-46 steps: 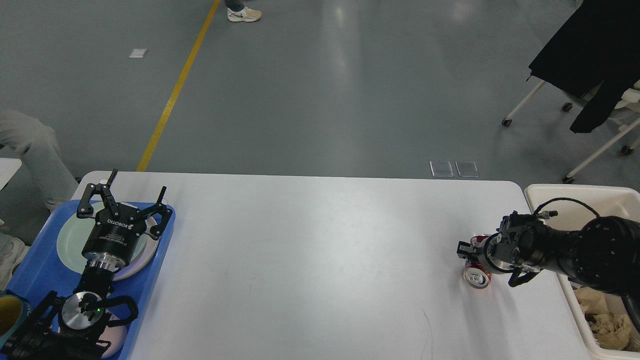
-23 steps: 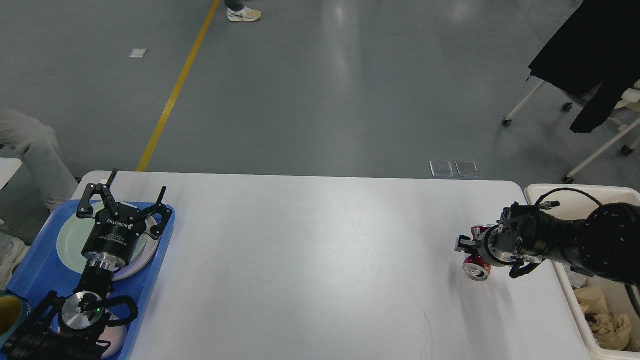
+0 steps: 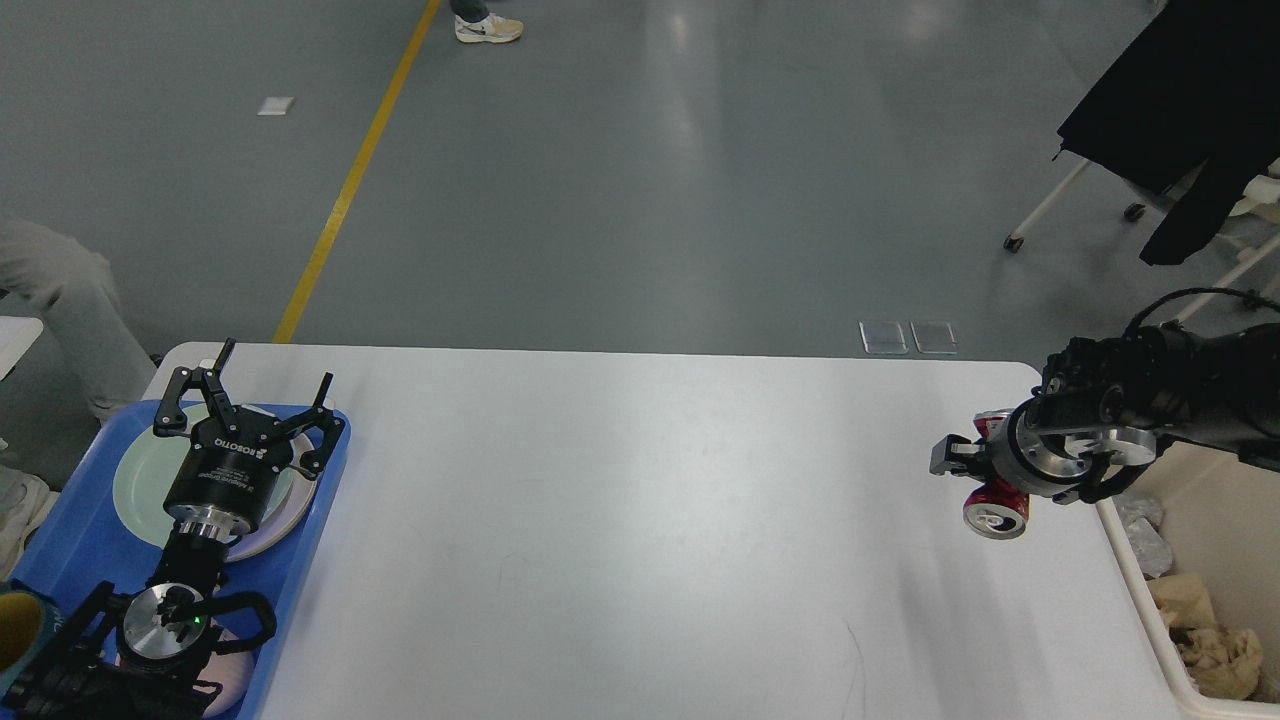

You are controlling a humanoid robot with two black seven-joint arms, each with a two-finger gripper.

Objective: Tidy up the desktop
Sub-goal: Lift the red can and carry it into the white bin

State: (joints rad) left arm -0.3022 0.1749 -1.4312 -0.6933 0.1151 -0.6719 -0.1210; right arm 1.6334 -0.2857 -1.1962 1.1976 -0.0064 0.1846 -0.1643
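The desktop (image 3: 640,520) is a large white tabletop with rounded corners. My right gripper (image 3: 975,470) is shut on a red drink can (image 3: 996,508) and holds it in the air above the desktop's right edge, close to the cream bin (image 3: 1215,530). The can is tilted, its silver end facing me. My left gripper (image 3: 245,400) is open and empty, hovering over a pale plate (image 3: 135,480) on the blue tray (image 3: 90,540) at the left.
The cream bin at the right holds crumpled paper (image 3: 1210,640). A second plate (image 3: 235,680) and a yellow cup (image 3: 18,625) are at the tray's near end. A chair with a black coat (image 3: 1180,110) stands beyond the table. A person's leg (image 3: 70,310) is at the far left.
My right gripper has lifted the red can off the desktop and carried it up and to the right, toward the bin. The left arm has not moved.
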